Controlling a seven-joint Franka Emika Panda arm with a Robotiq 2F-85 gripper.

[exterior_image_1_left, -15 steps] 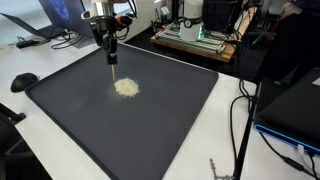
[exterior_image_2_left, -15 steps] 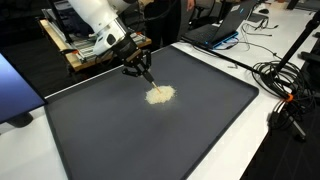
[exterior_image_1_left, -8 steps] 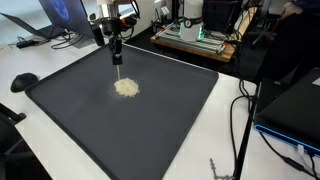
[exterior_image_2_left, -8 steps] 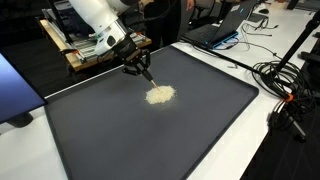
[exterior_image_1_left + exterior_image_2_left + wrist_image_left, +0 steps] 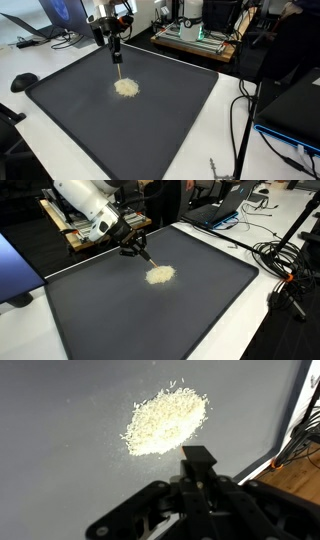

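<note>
A small pile of pale grains (image 5: 126, 87) lies on a large dark grey mat (image 5: 150, 120); it also shows in the other exterior view (image 5: 160, 274) and the wrist view (image 5: 166, 418). My gripper (image 5: 115, 42) hangs above the mat, a short way behind the pile. It is shut on a slim pale wooden tool (image 5: 117, 55) that points down at the mat, with its tip at the grains. In the wrist view the shut black fingers show just beside the pile.
The mat lies on a white table (image 5: 60, 70). Laptops (image 5: 55, 15) and a black mouse (image 5: 23, 81) sit by one side. A wooden rack with electronics (image 5: 195, 38) stands behind. Cables (image 5: 285, 265) trail along the mat's edge.
The gripper with the tool has shifted slightly down and back from the pile. The grains have not moved.
</note>
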